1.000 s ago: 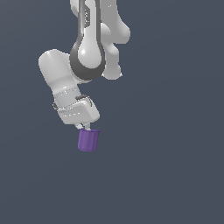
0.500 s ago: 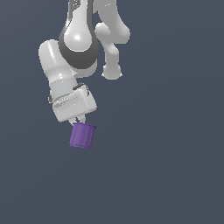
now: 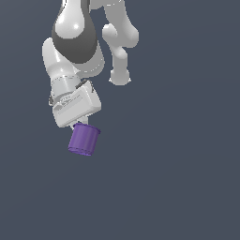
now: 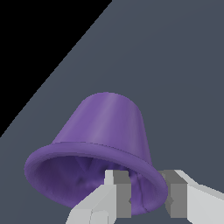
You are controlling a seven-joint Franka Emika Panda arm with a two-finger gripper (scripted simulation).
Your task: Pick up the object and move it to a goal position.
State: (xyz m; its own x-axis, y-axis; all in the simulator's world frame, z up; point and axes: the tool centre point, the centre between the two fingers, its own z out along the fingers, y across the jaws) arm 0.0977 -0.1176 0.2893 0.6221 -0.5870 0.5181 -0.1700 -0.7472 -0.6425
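Wrist view shows the pincer (image 4: 146, 197) pinching the rim of the purple cup (image 4: 103, 144), one finger (image 4: 118, 192) inside it, nothing else inside.

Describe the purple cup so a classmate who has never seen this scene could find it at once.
Start at the big white robot arm against the plain grey background and follow it down to the boxy white gripper. The purple cup hangs just beneath, one finger inside its flared rim, one outside. It is the only coloured thing in sight.
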